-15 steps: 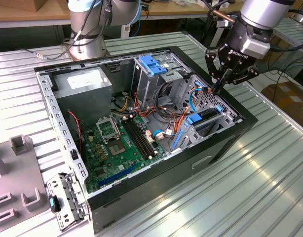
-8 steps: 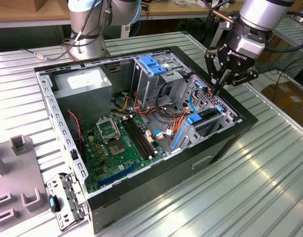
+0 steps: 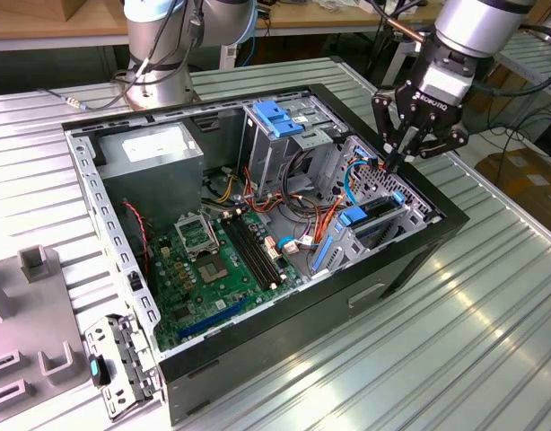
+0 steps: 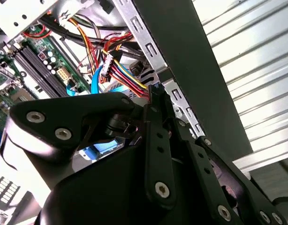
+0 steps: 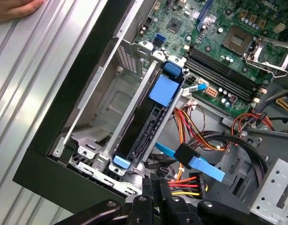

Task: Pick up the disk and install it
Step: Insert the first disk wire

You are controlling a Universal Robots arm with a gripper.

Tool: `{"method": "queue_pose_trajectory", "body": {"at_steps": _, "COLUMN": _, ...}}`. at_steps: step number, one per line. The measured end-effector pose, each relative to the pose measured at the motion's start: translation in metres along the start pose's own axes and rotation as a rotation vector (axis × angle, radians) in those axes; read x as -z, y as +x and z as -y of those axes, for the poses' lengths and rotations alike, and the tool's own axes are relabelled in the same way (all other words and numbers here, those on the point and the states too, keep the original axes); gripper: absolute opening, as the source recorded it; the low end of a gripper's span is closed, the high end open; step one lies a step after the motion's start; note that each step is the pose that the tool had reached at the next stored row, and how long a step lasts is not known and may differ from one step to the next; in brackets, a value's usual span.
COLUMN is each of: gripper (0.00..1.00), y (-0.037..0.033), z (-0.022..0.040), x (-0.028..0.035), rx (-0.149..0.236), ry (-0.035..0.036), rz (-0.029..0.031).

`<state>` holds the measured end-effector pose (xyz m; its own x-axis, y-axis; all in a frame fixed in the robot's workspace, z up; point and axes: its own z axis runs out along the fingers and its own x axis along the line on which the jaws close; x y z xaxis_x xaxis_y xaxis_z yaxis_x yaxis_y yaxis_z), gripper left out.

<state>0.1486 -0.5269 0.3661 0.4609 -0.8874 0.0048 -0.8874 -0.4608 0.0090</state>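
Black tool point(image 3: 394, 164), fingers pinched on a power cable, hovers just above the disk point(image 5: 145, 123) seated in its bay

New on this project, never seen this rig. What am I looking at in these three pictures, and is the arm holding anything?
The exterior view comes from a camera off the arm: an open computer case lies on a ribbed metal table, motherboard exposed. A robot arm reaches in at the exterior view's right; its black gripper is closed over the cable bundle near the drive bays.

The two wrist views ride on the arm and look down past the gripper into the case. The first wrist view shows the disk, with blue rails, already sitting in its bay. The gripper is not holding it, though its tips grip one of the coloured power cables.
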Motion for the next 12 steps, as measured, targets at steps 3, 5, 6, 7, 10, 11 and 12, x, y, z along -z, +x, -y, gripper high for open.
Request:
{"method": "queue_pose_trajectory", "body": {"at_steps": 3, "gripper": 0.17, "y": -0.0013, "z": -0.0024, "x": -0.0006, "rx": -0.019, "ry": -0.0001, "rz": 0.0001}}
{"method": "queue_pose_trajectory", "body": {"at_steps": 5, "gripper": 0.17, "y": -0.0023, "z": -0.0044, "x": -0.0006, "rx": -0.019, "ry": -0.0002, "rz": 0.0000}}
{"method": "queue_pose_trajectory", "body": {"at_steps": 6, "gripper": 0.17, "y": -0.0024, "z": -0.0047, "x": -0.0007, "rx": -0.019, "ry": -0.0001, "rz": -0.0001}}
{"method": "queue_pose_trajectory", "body": {"at_steps": 7, "gripper": 0.17, "y": -0.0024, "z": -0.0047, "x": -0.0008, "rx": -0.029, "ry": -0.0002, "rz": -0.0002}}
{"method": "queue_pose_trajectory", "body": {"at_steps": 10, "gripper": 0.17, "y": -0.0025, "z": -0.0047, "x": -0.0013, "rx": -0.089, "ry": -0.0006, "rz": 0.0004}}
{"method": "queue_pose_trajectory", "body": {"at_steps": 11, "gripper": 0.17, "y": -0.0025, "z": -0.0047, "x": -0.0016, "rx": -0.106, "ry": -0.0006, "rz": 0.0005}}
{"method": "queue_pose_trajectory", "body": {"at_steps": 12, "gripper": 0.17, "y": -0.0025, "z": -0.0047, "x": -0.0019, "rx": -0.124, "ry": -0.0008, "rz": 0.0005}}
